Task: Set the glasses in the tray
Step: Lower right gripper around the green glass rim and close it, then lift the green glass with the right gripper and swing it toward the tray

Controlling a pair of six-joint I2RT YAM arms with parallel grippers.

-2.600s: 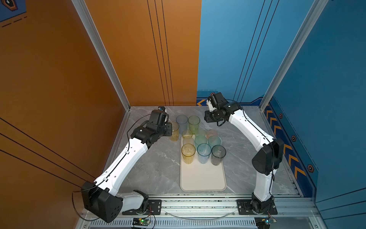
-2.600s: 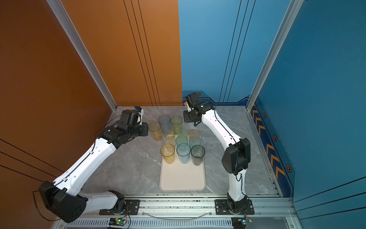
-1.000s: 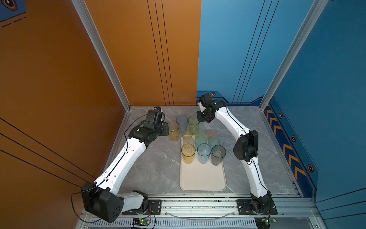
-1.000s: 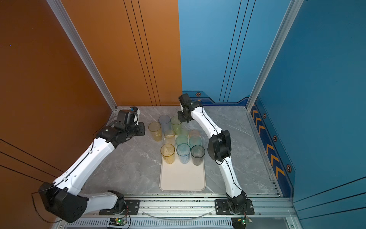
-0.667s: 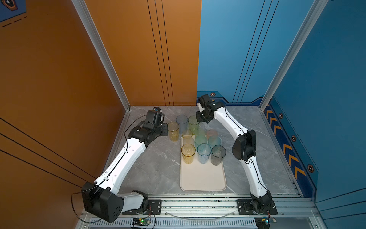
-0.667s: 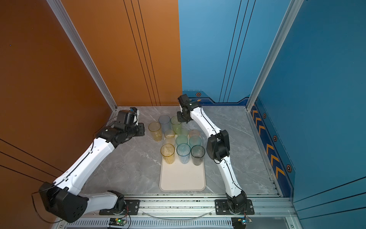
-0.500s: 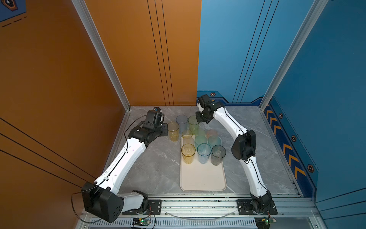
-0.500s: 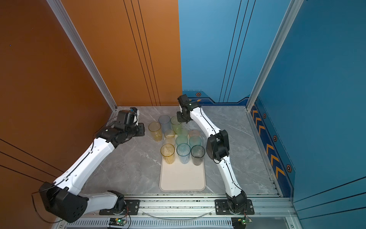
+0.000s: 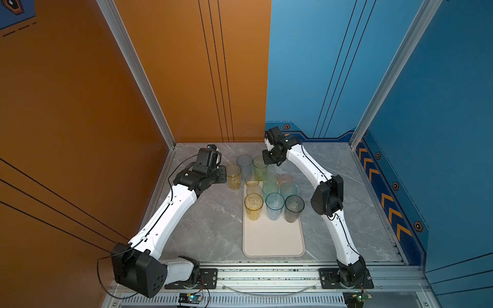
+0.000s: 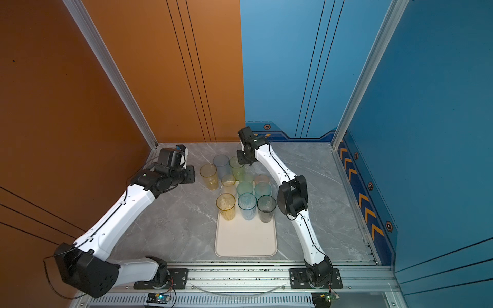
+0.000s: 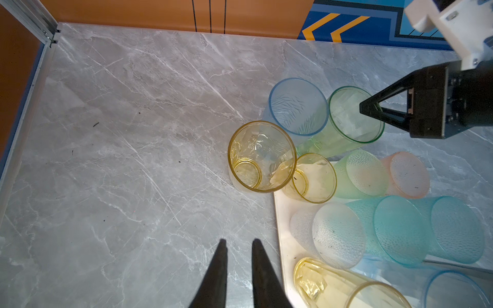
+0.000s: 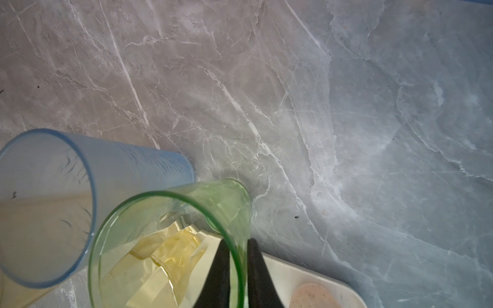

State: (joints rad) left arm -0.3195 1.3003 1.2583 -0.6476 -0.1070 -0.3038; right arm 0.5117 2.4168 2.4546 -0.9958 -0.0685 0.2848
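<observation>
The grey marbled table (image 9: pixel 210 229) carried the cream tray (image 9: pixel 273 240) near its middle, its long side running front to back. Just beyond the tray's far end, three tall glasses stood close together on the bare stone: a yellow glass (image 9: pixel 233 176), a blue glass (image 9: pixel 244 162) and a green glass (image 9: pixel 260 166). A few dark specks (image 11: pixel 96 124) dotted the surface.

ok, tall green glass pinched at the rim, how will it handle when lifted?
Likely light: the green glass looks thin-walled and empty. The right end effector pinches one rim wall, so it may swing or slip. Tall, narrow base: could tip into the blue glass beside it.
</observation>
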